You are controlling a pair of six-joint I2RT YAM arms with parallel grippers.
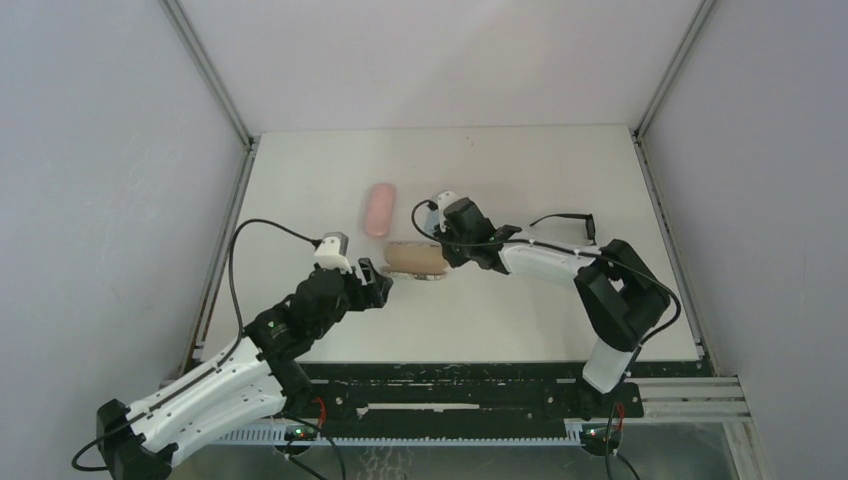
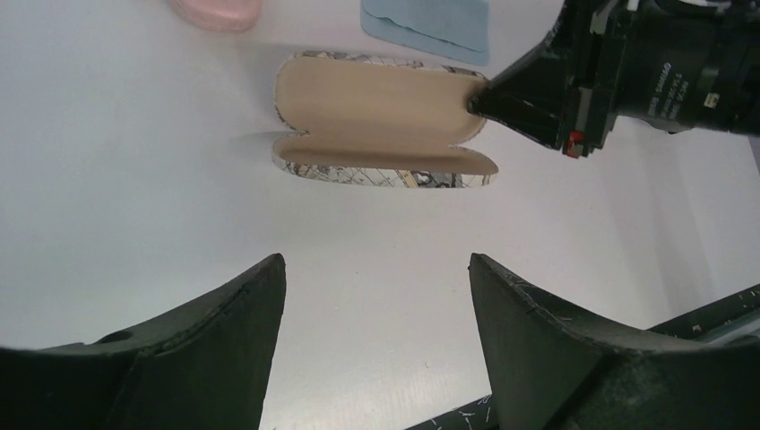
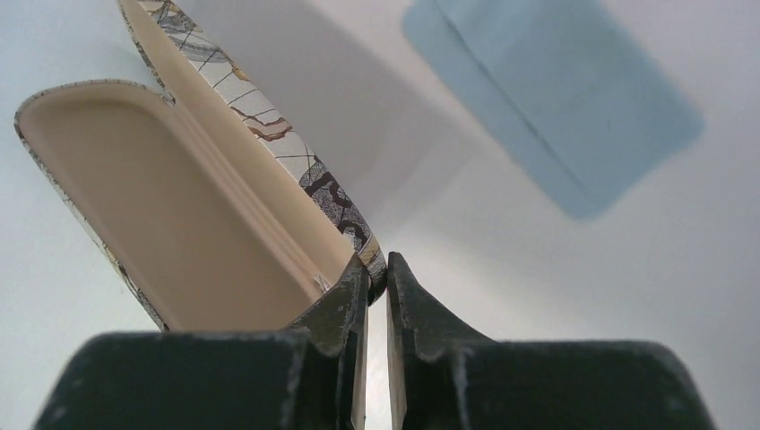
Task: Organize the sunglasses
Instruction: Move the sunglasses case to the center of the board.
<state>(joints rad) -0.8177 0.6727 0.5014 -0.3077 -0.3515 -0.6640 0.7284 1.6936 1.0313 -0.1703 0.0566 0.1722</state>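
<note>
The sunglasses (image 1: 570, 220), thin and black, lie on the table just beyond my right forearm, and neither gripper touches them. A grey-patterned case (image 1: 415, 260) lies open in the middle and shows its beige lining (image 2: 376, 112). My right gripper (image 3: 376, 269) is shut on the rim of that case (image 3: 179, 215) at its right end. The left wrist view shows the right gripper's tip (image 2: 475, 103) at this end. My left gripper (image 1: 380, 282) stands open and empty just short of the case's left side, its jaws wide apart (image 2: 376, 264).
A shut pink case (image 1: 379, 208) lies behind the open one, and its end shows in the left wrist view (image 2: 215, 11). A light-blue cloth (image 3: 547, 98) lies flat just beyond the open case (image 2: 428, 25). Grey walls close in the table on three sides.
</note>
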